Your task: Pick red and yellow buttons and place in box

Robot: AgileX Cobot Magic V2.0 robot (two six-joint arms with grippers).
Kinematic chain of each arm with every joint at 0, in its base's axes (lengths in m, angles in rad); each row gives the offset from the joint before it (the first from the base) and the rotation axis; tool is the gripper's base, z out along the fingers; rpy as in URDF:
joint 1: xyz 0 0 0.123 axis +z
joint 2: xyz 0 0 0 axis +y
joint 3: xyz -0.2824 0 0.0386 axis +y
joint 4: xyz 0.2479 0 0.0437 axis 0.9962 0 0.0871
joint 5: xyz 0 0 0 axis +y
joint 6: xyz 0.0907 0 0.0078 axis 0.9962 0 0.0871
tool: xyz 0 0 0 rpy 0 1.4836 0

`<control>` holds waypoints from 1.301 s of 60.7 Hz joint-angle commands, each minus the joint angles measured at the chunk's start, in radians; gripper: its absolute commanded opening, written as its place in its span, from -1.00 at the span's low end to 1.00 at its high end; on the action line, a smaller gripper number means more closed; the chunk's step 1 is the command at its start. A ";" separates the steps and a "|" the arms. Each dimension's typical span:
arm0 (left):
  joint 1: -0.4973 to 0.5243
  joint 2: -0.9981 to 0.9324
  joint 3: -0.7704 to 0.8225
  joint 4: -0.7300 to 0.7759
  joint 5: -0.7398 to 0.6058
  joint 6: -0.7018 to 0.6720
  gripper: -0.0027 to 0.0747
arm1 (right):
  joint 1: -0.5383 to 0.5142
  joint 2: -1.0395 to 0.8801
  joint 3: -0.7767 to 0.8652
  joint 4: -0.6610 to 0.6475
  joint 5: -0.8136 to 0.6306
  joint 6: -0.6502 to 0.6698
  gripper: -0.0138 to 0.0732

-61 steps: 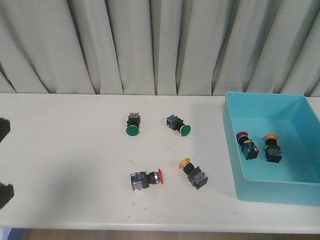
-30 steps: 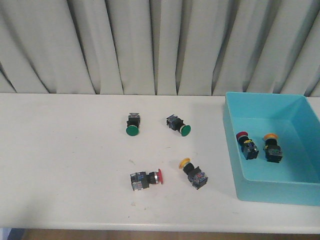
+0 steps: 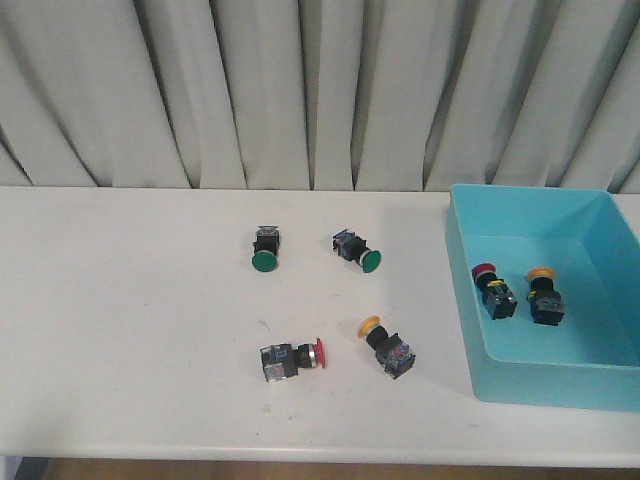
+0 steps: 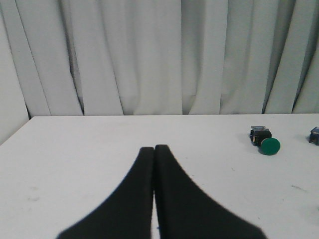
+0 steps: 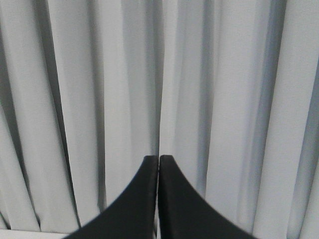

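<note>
A red button point(image 3: 294, 358) and a yellow button point(image 3: 388, 347) lie on the white table's near middle. Another red button point(image 3: 494, 289) and another yellow button point(image 3: 545, 294) lie inside the turquoise box point(image 3: 470, 330) at the right. Neither gripper shows in the front view. My left gripper point(image 4: 154, 148) is shut and empty, over the table's left part. My right gripper point(image 5: 159, 157) is shut and empty, facing the curtain.
Two green-capped buttons point(image 3: 265, 248) point(image 3: 358, 251) lie on the table behind the red and yellow ones; one shows in the left wrist view point(image 4: 264, 140). A grey curtain point(image 3: 320, 90) hangs along the table's far edge.
The left gripper's black fingers, seen at the front view's left edge earlier, have left that view. The buttons and box have not moved.
</note>
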State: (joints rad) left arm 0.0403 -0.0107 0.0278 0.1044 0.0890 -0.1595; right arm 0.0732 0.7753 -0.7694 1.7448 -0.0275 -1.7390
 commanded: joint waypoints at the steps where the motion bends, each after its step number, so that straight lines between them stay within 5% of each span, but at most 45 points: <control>1: -0.026 -0.018 0.049 -0.005 -0.064 0.020 -0.95 | 0.001 -0.003 -0.027 0.042 0.022 -0.006 -0.70; 79: -0.037 -0.015 0.047 -0.059 -0.062 0.035 -0.95 | 0.001 -0.003 -0.027 0.042 0.021 -0.006 -0.70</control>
State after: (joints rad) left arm 0.0039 -0.0107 0.0278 0.0525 0.0966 -0.1206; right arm 0.0732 0.7753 -0.7694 1.7448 -0.0284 -1.7390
